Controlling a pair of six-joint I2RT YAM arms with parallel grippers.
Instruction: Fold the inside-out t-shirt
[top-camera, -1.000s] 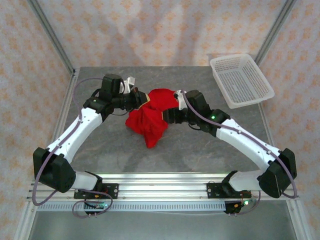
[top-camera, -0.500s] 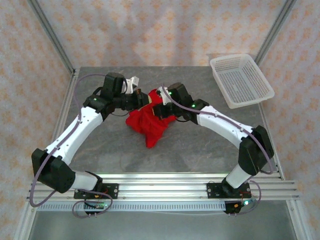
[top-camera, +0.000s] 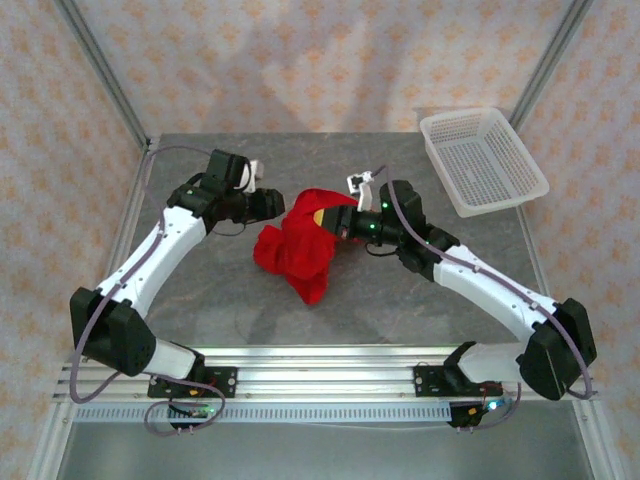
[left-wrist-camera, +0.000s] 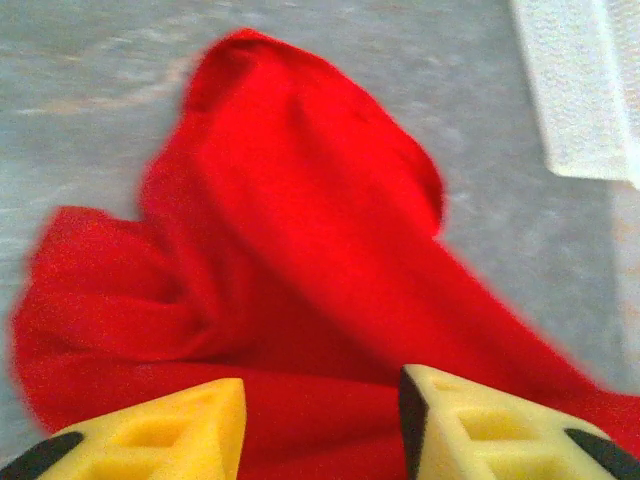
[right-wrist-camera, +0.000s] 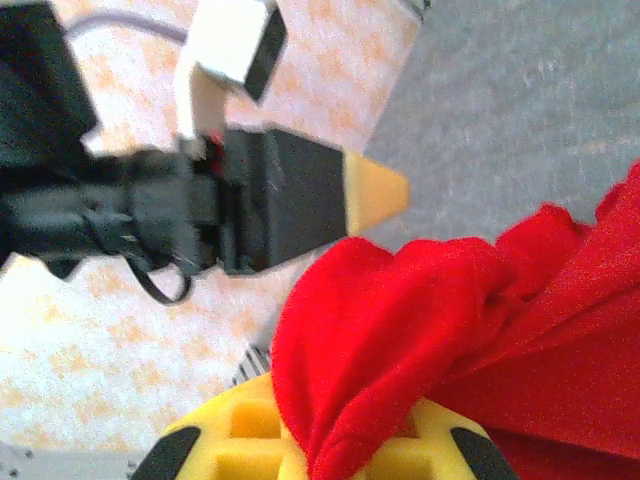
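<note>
Softly rumpled red t-shirt on mottled grey table

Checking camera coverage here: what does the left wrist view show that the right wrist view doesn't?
Left wrist: the white basket at upper right, and the left gripper, jaws open, from behind. Right wrist: the right gripper pinching a bunch of cloth, plus the patterned wall. Both: the red t-shirt, the grey table and the left gripper.
</note>
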